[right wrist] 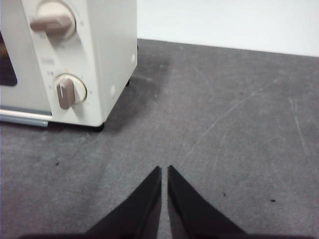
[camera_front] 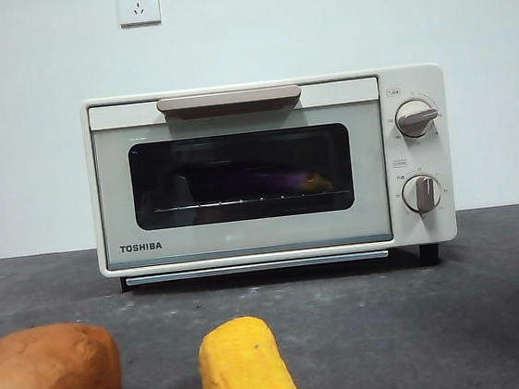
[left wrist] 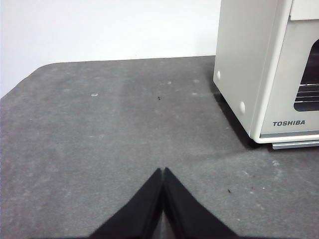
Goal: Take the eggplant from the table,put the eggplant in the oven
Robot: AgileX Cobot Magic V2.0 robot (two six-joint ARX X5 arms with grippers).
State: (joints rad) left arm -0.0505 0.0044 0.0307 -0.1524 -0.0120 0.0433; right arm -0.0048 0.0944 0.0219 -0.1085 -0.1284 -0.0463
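The cream-white oven [camera_front: 266, 170] stands at the middle of the table [camera_front: 492, 291] with its door closed. Through the dark glass the purple eggplant [camera_front: 258, 181] lies on the rack, its brownish stem tip toward the knob side. My left gripper [left wrist: 163, 172] is shut and holds nothing, hovering over bare table off the oven's [left wrist: 259, 64] plain side. My right gripper [right wrist: 164, 169] is also shut and holds nothing, over the table beside the oven's [right wrist: 99, 59] knob side. Neither gripper shows in the front view.
An orange-brown sweet potato [camera_front: 49, 382] lies at the near left of the table. A yellow rough-textured cylinder [camera_front: 246, 372] lies beside it, near the front centre. A wall socket [camera_front: 138, 3] sits on the white wall behind.
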